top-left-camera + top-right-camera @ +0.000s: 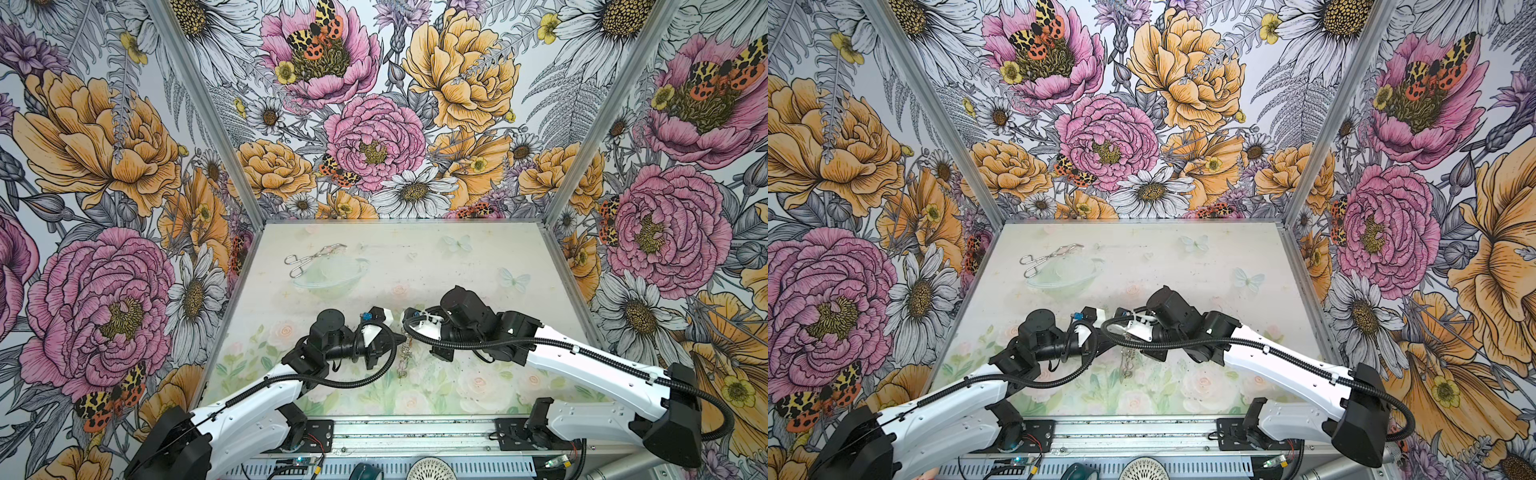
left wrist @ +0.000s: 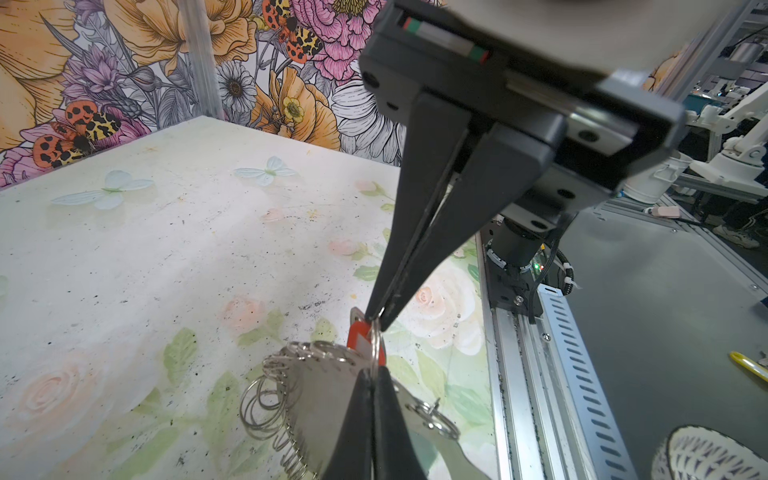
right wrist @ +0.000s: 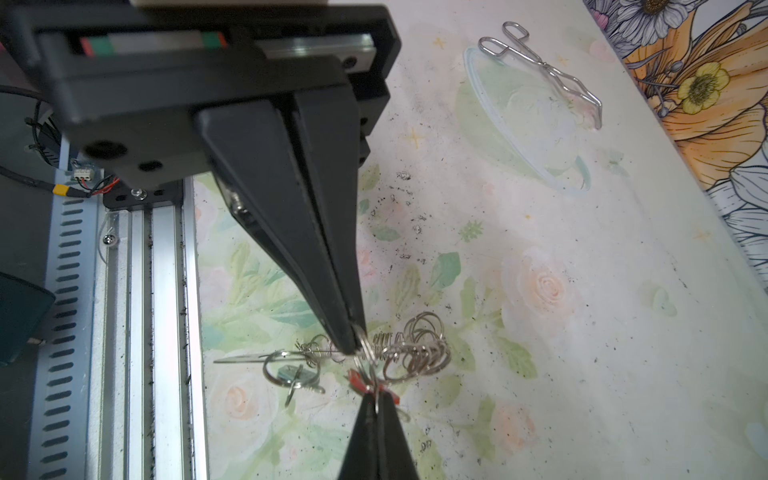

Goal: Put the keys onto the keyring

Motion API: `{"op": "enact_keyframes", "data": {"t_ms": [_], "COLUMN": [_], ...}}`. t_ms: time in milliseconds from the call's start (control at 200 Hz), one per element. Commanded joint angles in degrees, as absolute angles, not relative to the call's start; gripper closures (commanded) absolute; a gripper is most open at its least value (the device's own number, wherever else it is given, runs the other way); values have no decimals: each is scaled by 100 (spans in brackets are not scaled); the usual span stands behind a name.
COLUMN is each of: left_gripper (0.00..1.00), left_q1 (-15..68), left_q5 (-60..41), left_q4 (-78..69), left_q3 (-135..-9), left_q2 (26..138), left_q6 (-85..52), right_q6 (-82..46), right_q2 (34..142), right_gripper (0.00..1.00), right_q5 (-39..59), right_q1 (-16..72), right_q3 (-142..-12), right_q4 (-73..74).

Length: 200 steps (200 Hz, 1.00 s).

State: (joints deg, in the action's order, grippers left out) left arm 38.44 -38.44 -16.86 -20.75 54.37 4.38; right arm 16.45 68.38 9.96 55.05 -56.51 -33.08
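One tongs [image 1: 316, 258] lies well apart from the keyring [image 2: 316, 399].

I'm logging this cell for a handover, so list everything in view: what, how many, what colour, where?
table: one, pale floral print, centre
walls: three, bright floral print, around the table
tongs: one, silver, far left of the table
keyring: one, grey hoop fringed with silver rings, front middle
keys: one small set, silvery with red tag, right beside the keyring
patterned round thing: one, white and dark, outside the table's front edge
left gripper: one, black, shut on the keyring
right gripper: one, black, shut on the keys
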Motion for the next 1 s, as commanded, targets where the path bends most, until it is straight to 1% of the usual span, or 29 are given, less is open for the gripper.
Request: {"op": "enact_keyframes", "data": {"t_ms": [0,651,866,996], "left_gripper": [100,100,100,100], "left_q1": [3797,3797,3781,3754], "left_q5": [-3835,-3919,-3727,-3558], "left_q4": [-1823,-1821,-1826,-1793], "left_q3": [-2197,-2250,-2221,-2217], "left_q2": [5315,5484,5424,5418], "left_q6": [355,346,365,371], "right_q6": [1723,1677,1621,1322], "right_q2": [6847,6877,6777,6782], "right_gripper": [100,100,100,100], "right_q5": [866,576,626,685], "right_q1": [5561,5647,5636,5513], "right_q3": [-5604,-5715,-5657,-5673], "right_q4": [-3156,-3139,-3149,-3167]}}
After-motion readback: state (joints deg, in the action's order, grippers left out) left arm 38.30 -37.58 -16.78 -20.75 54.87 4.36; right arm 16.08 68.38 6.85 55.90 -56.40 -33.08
